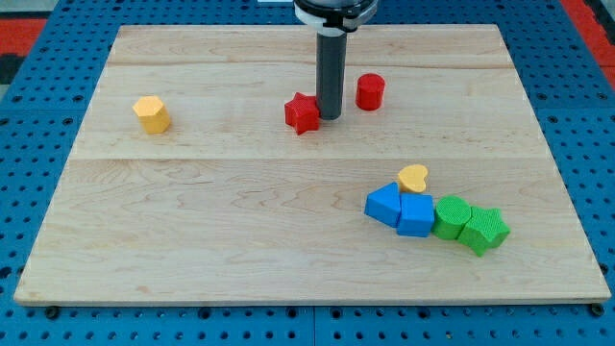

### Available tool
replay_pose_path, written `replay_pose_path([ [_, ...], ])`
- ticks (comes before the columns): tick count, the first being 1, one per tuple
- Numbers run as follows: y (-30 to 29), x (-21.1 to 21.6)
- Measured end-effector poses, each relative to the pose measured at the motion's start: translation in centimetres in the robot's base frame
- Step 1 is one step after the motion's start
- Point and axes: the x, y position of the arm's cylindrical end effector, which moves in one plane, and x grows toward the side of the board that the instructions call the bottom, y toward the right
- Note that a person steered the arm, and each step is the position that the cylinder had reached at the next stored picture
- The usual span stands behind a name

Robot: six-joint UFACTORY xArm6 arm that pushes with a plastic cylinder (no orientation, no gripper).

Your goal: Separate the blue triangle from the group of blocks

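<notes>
The blue triangle (pixel 383 205), leftmost in the group, is seen well toward the tabletop's bottom-right corner from my tip (pixel 330 117), which carries no fingers.

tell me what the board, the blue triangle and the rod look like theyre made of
The board looks like pale unvarnished wood: grain lines and plank seams show. The blue triangle seems matte moulded or printed plastic, evenly coloured with soft edges, though painted wood is possible. The rod looks dark, smooth plastic or metal; my tip sits beside the red star.
</notes>
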Motion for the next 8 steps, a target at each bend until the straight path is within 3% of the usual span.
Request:
replay_pose_path([
  [3,0.3,0.0],
  [5,3.7,0.3],
  [7,6.2,8.8],
  [8,-1.3,9.9],
])
